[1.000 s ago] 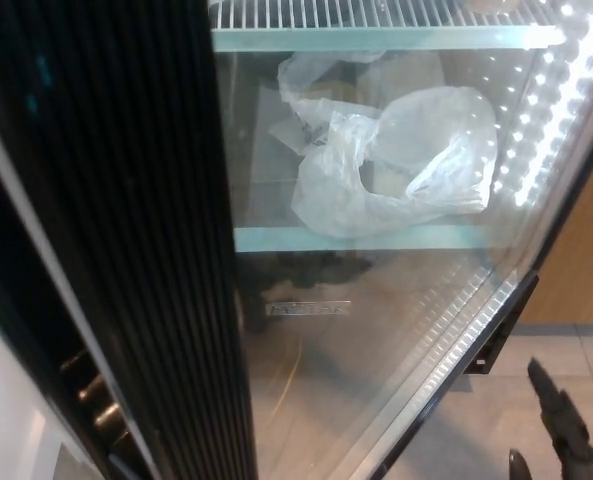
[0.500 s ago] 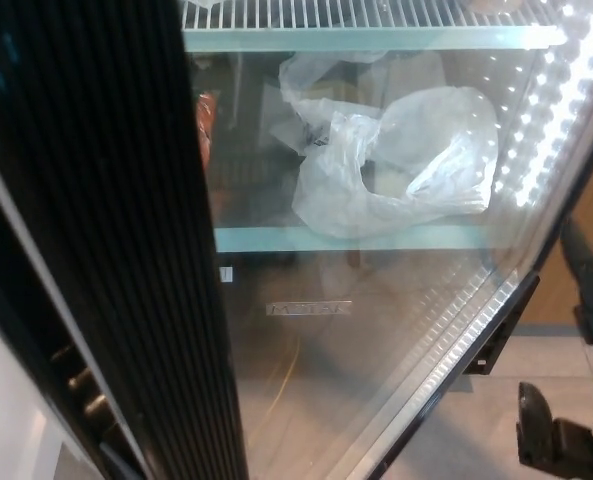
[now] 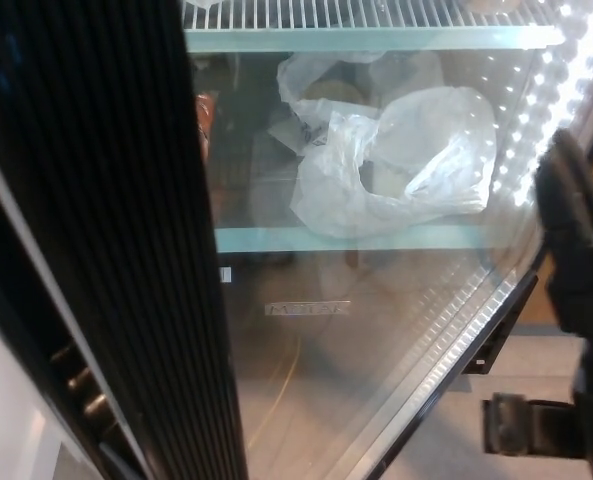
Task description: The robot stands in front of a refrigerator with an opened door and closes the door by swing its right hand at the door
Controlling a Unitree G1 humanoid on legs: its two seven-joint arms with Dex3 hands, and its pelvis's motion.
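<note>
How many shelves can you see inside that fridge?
2. One wire shelf runs along the top edge of the picture; a second shelf sits lower, under the crumpled plastic bag. More may lie beyond the frame.

The glass door (image 3: 396, 340) fills the centre of the view and blocks any reach to the shelf (image 3: 376, 238) behind it, where a crumpled plastic bag (image 3: 396, 165) lies. The black ribbed panel (image 3: 106, 230) closes off the whole left side. The right hand (image 3: 576, 250) stands at the door's lit right edge (image 3: 546, 130), at or just beside the frame. Open floor (image 3: 496, 440) lies below and to the right of the door's lower corner, with only the robot's own arm parts occupying it.
</note>
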